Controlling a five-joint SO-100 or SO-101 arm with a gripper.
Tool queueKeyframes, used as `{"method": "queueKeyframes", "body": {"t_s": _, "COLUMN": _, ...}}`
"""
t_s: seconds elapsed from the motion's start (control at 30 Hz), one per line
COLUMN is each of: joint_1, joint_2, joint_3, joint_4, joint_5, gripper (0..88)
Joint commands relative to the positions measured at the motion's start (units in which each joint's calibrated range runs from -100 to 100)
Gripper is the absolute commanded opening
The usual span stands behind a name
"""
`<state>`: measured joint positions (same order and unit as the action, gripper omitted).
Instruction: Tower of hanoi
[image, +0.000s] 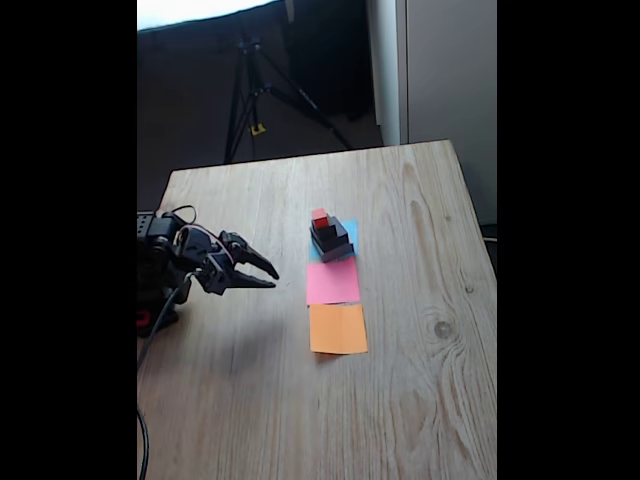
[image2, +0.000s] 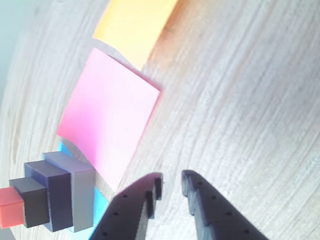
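You see the block tower (image: 330, 238) standing complete on the blue note (image: 348, 232), centre of the fixed view (red cube on top). The gripper (image: 270, 277), middle left, holds nothing, fingers slightly apart. The pink note (image: 332, 282) and orange note (image: 337, 328) lie bare.

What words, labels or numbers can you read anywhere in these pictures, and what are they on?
None can be read.
The orange note, pink note and blue note are blank.
The stacked blocks carry no marks.
A small yellow tag on the tripod is too blurred to read.
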<state>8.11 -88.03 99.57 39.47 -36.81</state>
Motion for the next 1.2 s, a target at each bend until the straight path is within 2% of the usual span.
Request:
{"method": "queueKeyframes", "body": {"t_s": 0.0, "joint_1": -0.4, "joint_2": -0.8, "joint_3": 0.4, "joint_4": 5.6, "joint_5": -5.8, "gripper": 0.8}}
{"method": "queueKeyframes", "body": {"t_s": 0.2, "joint_1": -0.3, "joint_2": -0.8, "joint_3": 0.4, "joint_4": 11.8, "joint_5": -18.9, "gripper": 0.8}}
{"method": "queueKeyframes", "body": {"t_s": 0.27, "joint_1": -0.1, "joint_2": -0.8, "joint_3": 0.4, "joint_4": 14.2, "joint_5": -21.2, "gripper": 0.8}}
{"method": "queueKeyframes", "body": {"t_s": 0.33, "joint_1": 0.0, "joint_2": -0.8, "joint_3": 0.4, "joint_4": 16.0, "joint_5": -25.7, "gripper": 0.8}}
{"method": "queueKeyframes", "body": {"t_s": 0.53, "joint_1": 0.1, "joint_2": -0.8, "joint_3": 0.4, "joint_4": 16.2, "joint_5": -34.3, "gripper": 0.7}}
{"method": "queueKeyframes", "body": {"t_s": 0.63, "joint_1": 0.5, "joint_2": -0.8, "joint_3": 0.3, "joint_4": 16.1, "joint_5": -41.5, "gripper": 0.7}}
{"method": "queueKeyframes", "body": {"t_s": 0.73, "joint_1": 0.4, "joint_2": -0.8, "joint_3": 0.3, "joint_4": 16.0, "joint_5": -45.8, "gripper": 0.7}}
{"method": "queueKeyframes", "body": {"t_s": 1.17, "joint_1": 0.5, "joint_2": -0.8, "joint_3": 0.3, "joint_4": 15.9, "joint_5": -45.1, "gripper": 0.7}}
